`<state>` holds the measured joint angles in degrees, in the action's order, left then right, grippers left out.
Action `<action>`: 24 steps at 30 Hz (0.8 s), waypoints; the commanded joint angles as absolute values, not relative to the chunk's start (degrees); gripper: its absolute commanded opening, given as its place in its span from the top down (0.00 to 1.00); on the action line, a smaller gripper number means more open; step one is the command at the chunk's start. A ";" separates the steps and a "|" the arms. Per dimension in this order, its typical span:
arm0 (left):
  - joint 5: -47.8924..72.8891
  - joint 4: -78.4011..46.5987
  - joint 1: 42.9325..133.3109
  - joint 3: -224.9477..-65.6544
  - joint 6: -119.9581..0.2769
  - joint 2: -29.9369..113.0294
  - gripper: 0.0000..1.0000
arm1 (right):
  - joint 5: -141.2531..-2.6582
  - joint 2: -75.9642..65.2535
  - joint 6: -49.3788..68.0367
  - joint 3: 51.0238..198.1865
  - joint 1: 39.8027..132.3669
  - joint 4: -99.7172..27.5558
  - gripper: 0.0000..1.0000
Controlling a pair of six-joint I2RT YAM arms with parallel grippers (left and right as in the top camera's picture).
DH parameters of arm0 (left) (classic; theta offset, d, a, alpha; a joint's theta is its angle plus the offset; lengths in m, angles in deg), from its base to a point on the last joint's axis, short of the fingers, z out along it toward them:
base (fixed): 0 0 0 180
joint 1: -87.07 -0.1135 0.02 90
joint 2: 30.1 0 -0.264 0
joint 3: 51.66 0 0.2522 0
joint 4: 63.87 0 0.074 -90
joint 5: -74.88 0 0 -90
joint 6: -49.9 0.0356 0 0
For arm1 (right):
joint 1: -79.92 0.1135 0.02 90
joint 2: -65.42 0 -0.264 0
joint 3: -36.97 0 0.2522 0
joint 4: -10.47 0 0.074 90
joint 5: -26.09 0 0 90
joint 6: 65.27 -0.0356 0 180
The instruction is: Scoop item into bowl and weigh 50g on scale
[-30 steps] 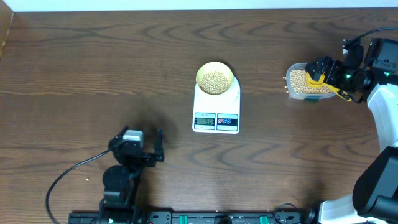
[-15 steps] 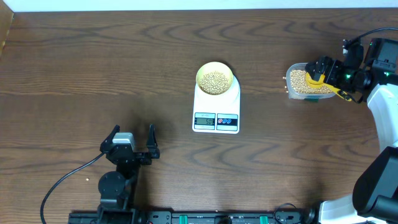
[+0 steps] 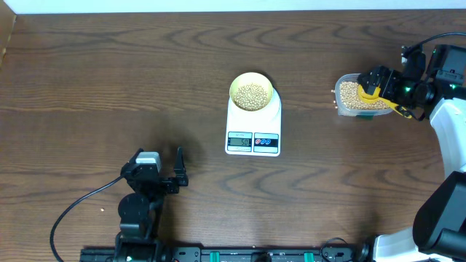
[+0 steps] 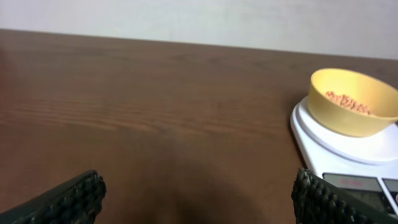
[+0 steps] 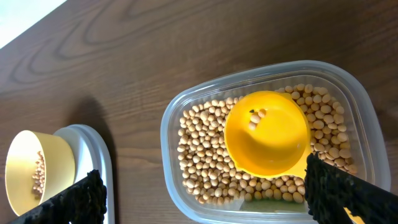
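Note:
The pale yellow bowl (image 3: pixel 251 93) sits on the white scale (image 3: pixel 253 129) at the table's middle and holds tan beans (image 3: pixel 252 95). The left wrist view shows the bowl (image 4: pixel 351 102) on the scale (image 4: pixel 336 146) at the right. My right gripper (image 3: pixel 378 84) is open above a clear tub (image 3: pixel 338 102) of beans. In the right wrist view its fingers (image 5: pixel 202 186) straddle the tub (image 5: pixel 171 118). A yellow scoop (image 5: pixel 267 134) lies on the beans (image 5: pixel 205 149) with a few beans inside. My left gripper (image 3: pixel 156 159) is open and empty, low over the table's front left (image 4: pixel 199 199).
A black cable (image 3: pixel 73 211) runs from the left arm over the table's front left. The bowl (image 5: pixel 28 168) and the scale's edge (image 5: pixel 93 149) show at the left of the right wrist view. Bare wood lies between the left gripper and the scale.
The left gripper shifted a little to the left and turned, then settled near the same spot. The right arm, scoop, bowl and scale have not moved.

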<state>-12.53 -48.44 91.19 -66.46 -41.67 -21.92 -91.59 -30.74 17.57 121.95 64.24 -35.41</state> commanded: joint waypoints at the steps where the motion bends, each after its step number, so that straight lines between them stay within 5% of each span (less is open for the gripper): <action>1: -14.74 -45.90 90.89 -65.65 -42.32 -20.28 0.02 | -92.36 -30.92 18.14 123.02 64.48 -35.48 0.01; 24: -14.74 -45.90 90.89 -65.65 -42.32 -14.37 0.02 | -92.36 -30.92 18.14 123.02 64.48 -35.48 0.01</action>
<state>-12.53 -48.41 91.19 -66.46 -41.67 -14.44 -91.59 -30.74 17.57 121.95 64.24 -35.41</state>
